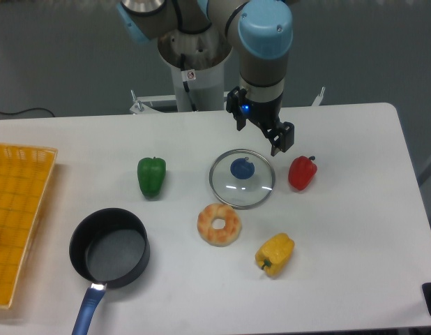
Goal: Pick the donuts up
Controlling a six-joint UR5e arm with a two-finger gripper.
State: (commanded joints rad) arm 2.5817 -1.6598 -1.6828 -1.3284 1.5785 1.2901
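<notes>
Lying apart from the claw (261, 137) (raised behind); the donuts (219, 224).

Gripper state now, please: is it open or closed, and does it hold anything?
Gripper: open, holding nothing; it is above the table behind the glass lid, away from the donut.

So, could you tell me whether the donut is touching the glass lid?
Cannot tell. In the fixed camera view the donut sits just below the glass lid, their edges so close that neither gap nor contact shows plainly.
</notes>
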